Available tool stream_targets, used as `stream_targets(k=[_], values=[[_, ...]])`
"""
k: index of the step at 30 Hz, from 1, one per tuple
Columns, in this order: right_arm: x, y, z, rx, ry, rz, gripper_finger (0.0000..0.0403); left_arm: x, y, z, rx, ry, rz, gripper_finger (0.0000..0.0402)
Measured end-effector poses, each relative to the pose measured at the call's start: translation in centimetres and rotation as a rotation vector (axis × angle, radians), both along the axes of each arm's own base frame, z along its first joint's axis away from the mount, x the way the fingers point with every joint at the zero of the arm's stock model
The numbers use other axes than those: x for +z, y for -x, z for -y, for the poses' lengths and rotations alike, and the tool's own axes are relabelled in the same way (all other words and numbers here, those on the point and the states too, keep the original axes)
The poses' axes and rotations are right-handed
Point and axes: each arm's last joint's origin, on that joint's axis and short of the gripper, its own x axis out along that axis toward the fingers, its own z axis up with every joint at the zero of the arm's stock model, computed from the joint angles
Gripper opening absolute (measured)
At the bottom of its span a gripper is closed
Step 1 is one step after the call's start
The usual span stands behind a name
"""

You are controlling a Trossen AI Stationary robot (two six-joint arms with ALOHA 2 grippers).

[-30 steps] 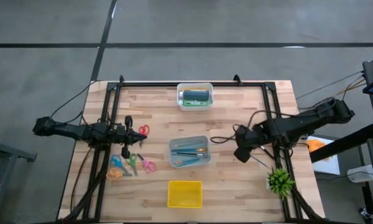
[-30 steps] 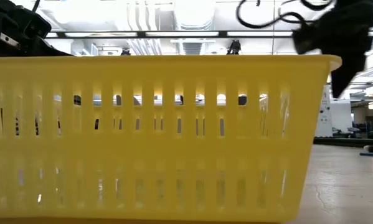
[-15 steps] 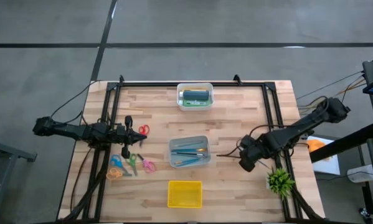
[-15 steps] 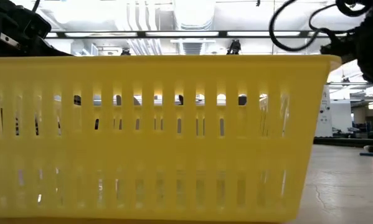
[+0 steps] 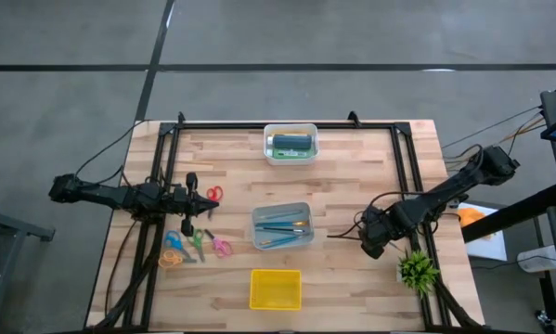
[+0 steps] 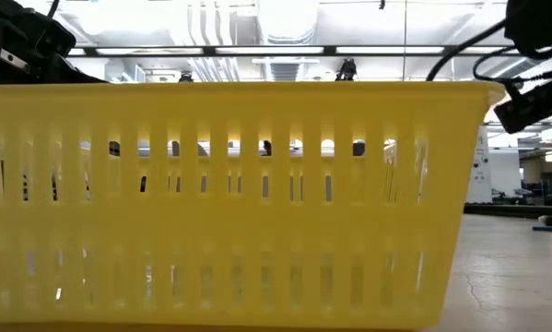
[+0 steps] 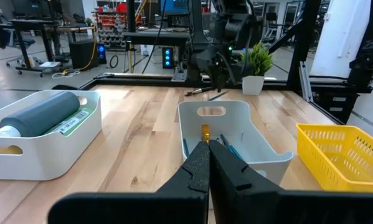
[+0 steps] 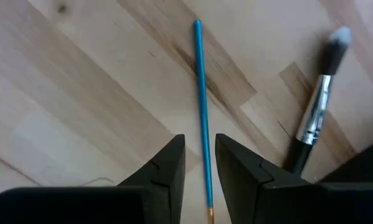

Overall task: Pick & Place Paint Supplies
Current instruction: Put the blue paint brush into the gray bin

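**Table layout, seen from above**

A bin point(image 5: 281, 225) holding brushes point(image 5: 279, 224) sits at the table's point(image 5: 352, 176) middle. Behind it, at the far edge, stands a second bin point(image 5: 290, 144) with a tube point(image 5: 291, 142) inside. A basket point(image 5: 275, 289) rests at the near edge, in front of the middle bin. Scissors point(image 5: 194, 243) lie left of the middle bin, near the left gripper point(image 5: 192, 199). The right gripper point(image 5: 370, 247) is low to the right, over a thin brush point(image 8: 202, 112) on the table, with a thicker brush point(image 8: 317, 112) beside it. A potted plant point(image 5: 417, 271) stands at the near right.
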Motion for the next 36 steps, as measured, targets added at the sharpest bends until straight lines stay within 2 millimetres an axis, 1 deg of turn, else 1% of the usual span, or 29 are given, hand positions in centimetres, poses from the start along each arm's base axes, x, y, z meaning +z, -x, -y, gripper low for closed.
stream_targets(k=[13,17,22,25,31,36], values=[[-2.4,0.9,0.4,0.020,-0.011,0.020,0.0084,0.0,0.0,0.0,0.000,0.000,0.000,0.0000],[-3.0,1.1,0.6,0.021,-0.017,0.032,0.0084,0.0,0.0,0.0,0.000,0.000,0.000,0.0000],[-3.1,1.2,0.6,0.019,-0.014,0.027,0.0082,0.0,0.0,0.0,0.000,0.000,0.000,0.0000],[-3.1,1.2,0.6,0.017,-0.013,0.025,0.0065,0.0,0.0,0.0,0.000,0.000,0.000,0.0000],[-3.1,1.2,0.6,-0.002,-0.012,0.025,0.0015,0.0,0.0,0.0,0.000,0.000,0.000,0.0000],[-3.0,1.1,0.6,-0.003,-0.011,0.024,0.0014,0.0,0.0,0.0,0.000,0.000,0.000,0.0000]])
